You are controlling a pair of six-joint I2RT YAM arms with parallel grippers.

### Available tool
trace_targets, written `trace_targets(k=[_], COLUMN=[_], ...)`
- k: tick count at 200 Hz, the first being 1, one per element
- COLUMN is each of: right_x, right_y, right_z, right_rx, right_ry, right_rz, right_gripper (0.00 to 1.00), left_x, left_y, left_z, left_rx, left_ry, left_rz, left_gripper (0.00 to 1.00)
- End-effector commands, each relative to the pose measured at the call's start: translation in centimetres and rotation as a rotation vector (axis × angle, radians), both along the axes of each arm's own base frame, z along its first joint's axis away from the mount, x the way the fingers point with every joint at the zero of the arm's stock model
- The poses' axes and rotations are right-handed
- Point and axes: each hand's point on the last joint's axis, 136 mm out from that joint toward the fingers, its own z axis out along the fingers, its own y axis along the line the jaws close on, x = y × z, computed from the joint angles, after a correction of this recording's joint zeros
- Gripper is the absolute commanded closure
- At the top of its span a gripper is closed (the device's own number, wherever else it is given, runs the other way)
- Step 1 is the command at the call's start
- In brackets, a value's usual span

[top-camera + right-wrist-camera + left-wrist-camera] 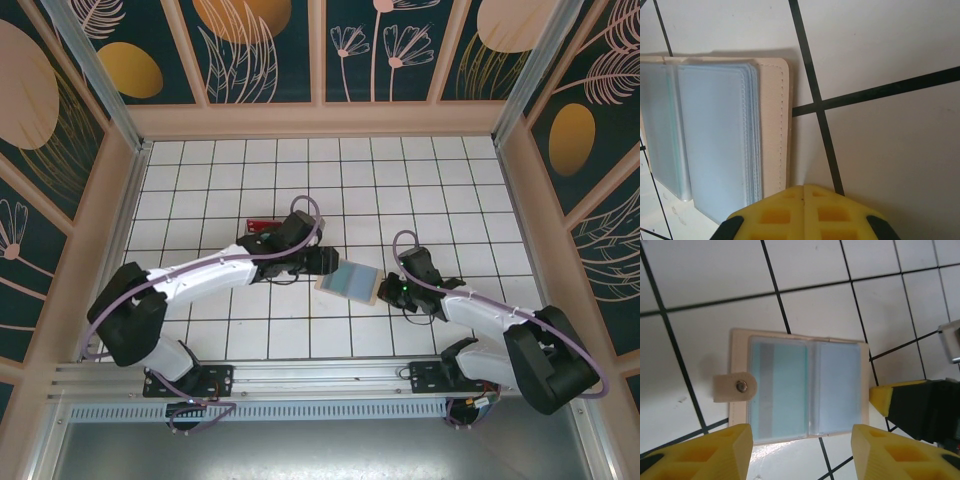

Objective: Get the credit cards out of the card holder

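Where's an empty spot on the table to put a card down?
Bare tiles run along the back wall, and between the card holder and the arm bases. The middle is crowded: the left end effector and right end effector sit at the card holder, with a red card nearby.

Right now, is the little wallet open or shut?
Open. The card holder lies spread flat, both clear-sleeved panels facing up, its snap tab unfastened. A teal card sits in one sleeve.

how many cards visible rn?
2. Red card on the table behind the left arm; teal card in an open holder sleeve. More may be hidden in other sleeves.
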Motion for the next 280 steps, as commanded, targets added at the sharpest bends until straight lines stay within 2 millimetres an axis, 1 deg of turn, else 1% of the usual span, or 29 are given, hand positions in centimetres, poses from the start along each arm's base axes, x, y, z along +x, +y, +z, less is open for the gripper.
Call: trace_targets(k=[1, 35, 56, 65, 67, 69, 82, 139, 159, 184, 230, 280], right_x=[-0.6, -0.7, -0.7, -0.7, -0.7, -0.7, -0.8, -0.9, -1.0, -1.0, -1.1, -1.1], right_y=[-0.2, -0.1, 0.0, 0.0, 0.0, 0.0, 0.0, 0.1, 0.1, 0.2, 0.3, 0.4], right_z=[-1.3, -1.4, -1.4, -1.4, -1.4, -1.4, -1.5, -1.7, -1.8, -1.8, -2.0, -2.1], right_rx=[-0.033, -0.032, -0.03, -0.03, -0.029, -0.029, -0.031, -0.025, -0.025, -0.024, -0.024, -0.024], right_ry=[0.039, 0.044, 0.042, 0.043, 0.042, 0.042, 0.046, 0.051, 0.054, 0.057, 0.061, 0.067], right_rz=[0.007, 0.012, 0.014, 0.014, 0.014, 0.014, 0.017, 0.017, 0.018, 0.022, 0.024, 0.026], right_gripper=[1.0, 1.0, 1.0, 1.0, 1.0, 1.0, 1.0, 1.0, 1.0, 1.0, 1.0, 1.0], left_x=[-0.6, -0.8, -0.7, -0.7, -0.8, -0.8, -0.8, -0.8, -0.8, -0.9, -1.8, -2.2], left_y=[-0.9, -1.9, -1.8, -1.8, -1.7, -1.7, -1.6, -1.3, -1.5, -2.1, -2.9, -4.4], left_z=[-1.6, -3.0, -4.2, -4.2, -5.1, -5.4, -6.1, -7.9, -8.1, -7.8, -7.9, -6.4], left_rx=[-0.015, 0.013, 0.04, 0.045, 0.062, 0.069, 0.091, 0.134, 0.13, 0.101, 0.063, -0.014], left_ry=[0.053, 0.069, 0.084, 0.084, 0.098, 0.103, 0.116, 0.14, 0.144, 0.143, 0.176, 0.162], left_rz=[-0.004, -0.034, -0.03, -0.032, -0.032, -0.031, -0.034, -0.028, -0.033, -0.05, -0.093, -0.15], left_gripper=[0.45, 0.45, 0.45, 0.45, 0.45, 0.45, 0.45, 0.44, 0.44, 0.44, 0.44, 0.44])
